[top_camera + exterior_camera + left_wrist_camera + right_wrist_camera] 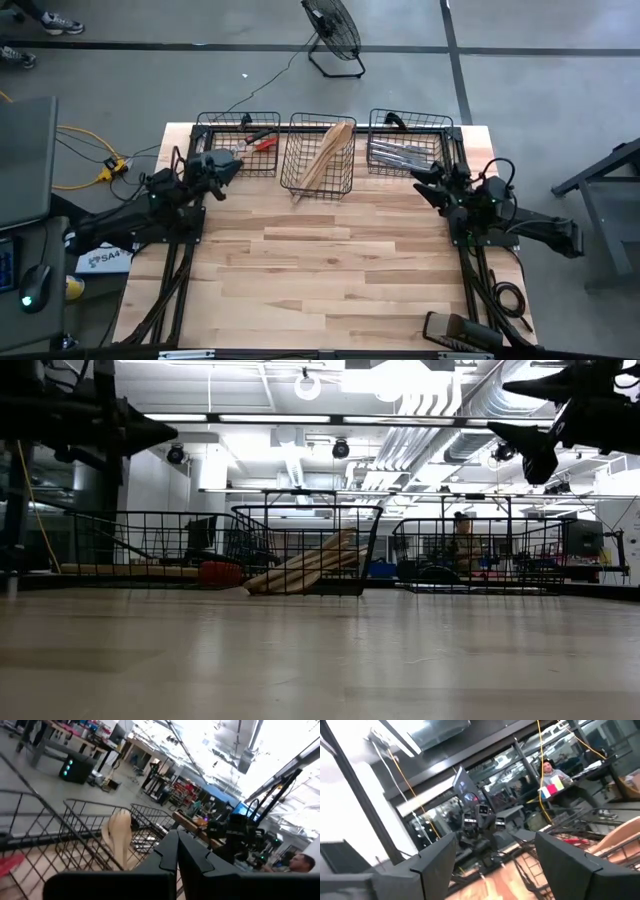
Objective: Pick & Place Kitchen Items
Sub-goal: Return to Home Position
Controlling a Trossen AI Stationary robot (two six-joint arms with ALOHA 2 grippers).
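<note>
Three black wire baskets stand along the table's far edge. The left basket (238, 140) holds a red-headed spatula (262, 142). Pale wooden utensils (325, 155) lean slanting in the middle basket (320, 160), their ends over its rim. Silver cutlery (400, 153) lies in the right basket (405, 140). My left gripper (232, 168) hangs shut and empty above the table, just near of the left basket. My right gripper (425, 180) hangs open and empty near the right basket's near corner. Both point toward the table's middle, raised above the wood (165, 432) (505, 408).
The wooden tabletop (330, 260) stretches bare from the baskets to the near edge. A dark object (460, 330) lies at the near right corner. A floor fan (333, 35) stands beyond the far edge. A person (550, 770) sits in the room beyond.
</note>
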